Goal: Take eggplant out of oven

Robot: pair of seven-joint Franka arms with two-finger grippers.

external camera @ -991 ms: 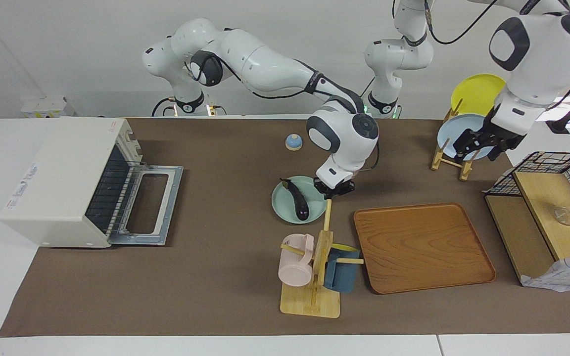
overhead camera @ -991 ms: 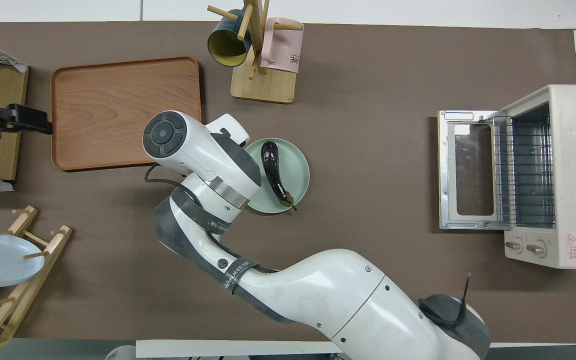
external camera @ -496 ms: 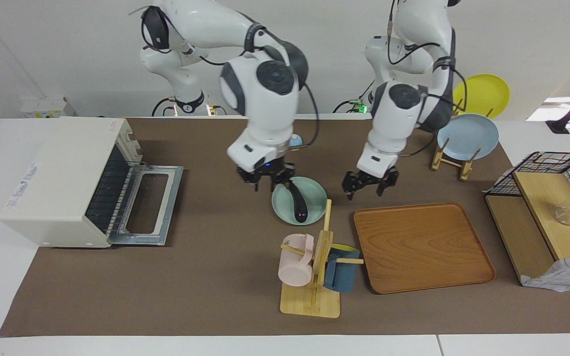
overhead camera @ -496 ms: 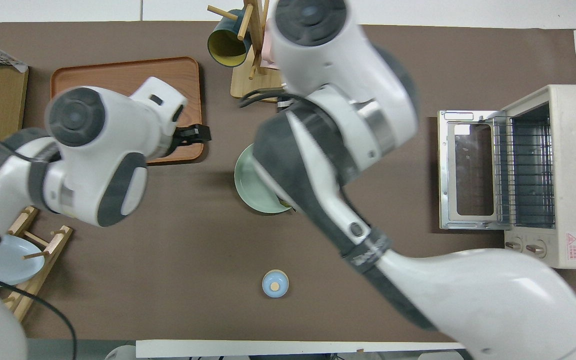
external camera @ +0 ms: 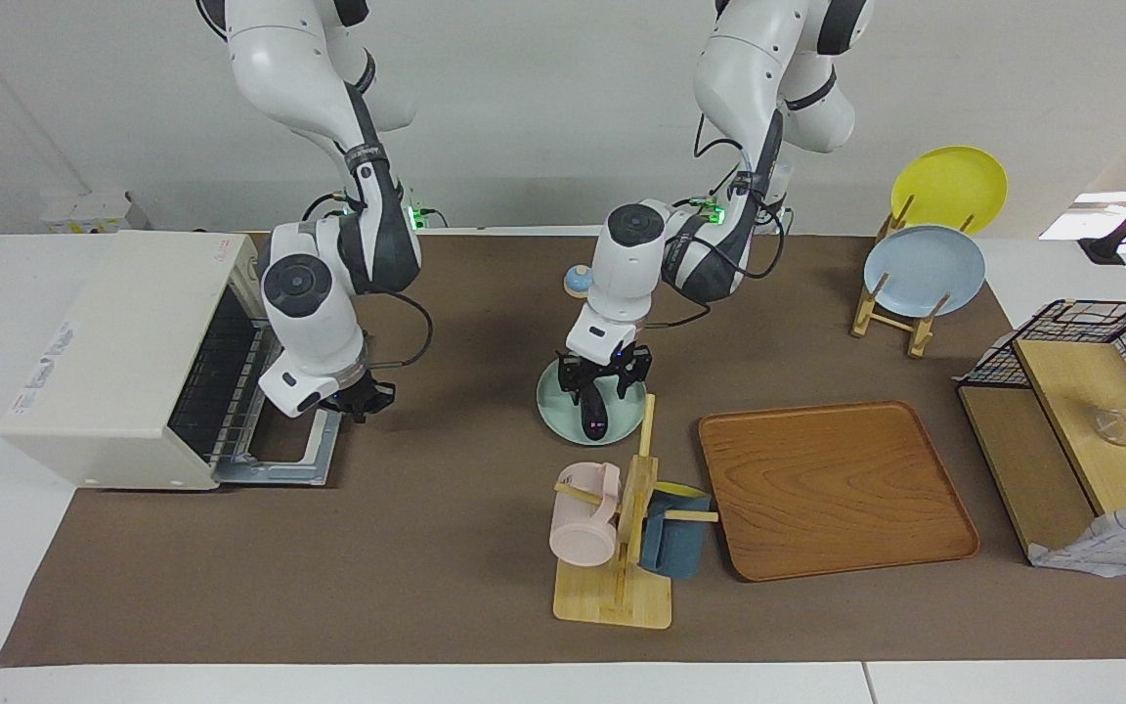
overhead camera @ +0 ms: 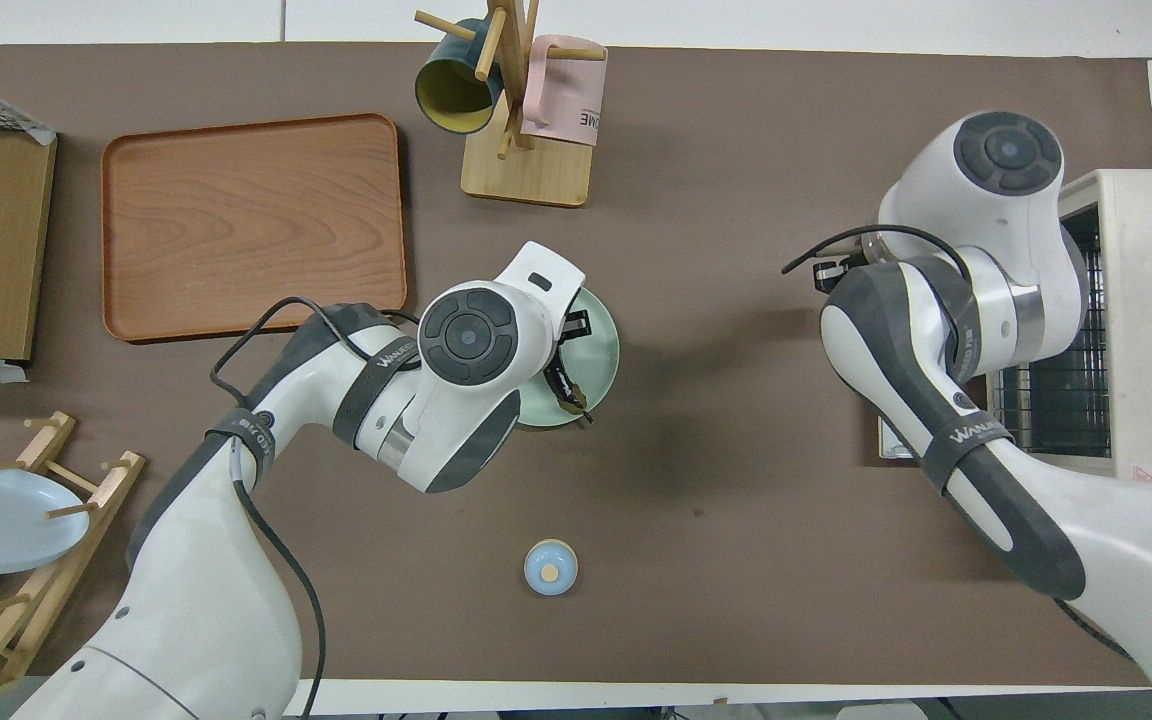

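Bright even overhead light, soft shadows beneath arms, sharp focus

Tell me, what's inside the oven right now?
Inside the oven, whose door is down, only the wire rack shows. The right gripper hangs over the open door and its arm covers part of the inside. The eggplant lies on the green plate.

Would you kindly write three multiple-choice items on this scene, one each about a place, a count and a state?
1. Where is the eggplant?
A. in the oven
B. on the green plate
C. on the tray

2. How many mugs hang on the mug rack?
A. one
B. two
C. four

3. The oven door is
A. open
B. shut
C. missing

Answers: 1 B, it lies on the green plate, under the left gripper. 2 B, a pink mug and a blue mug. 3 A, it is dropped flat, under the right gripper.
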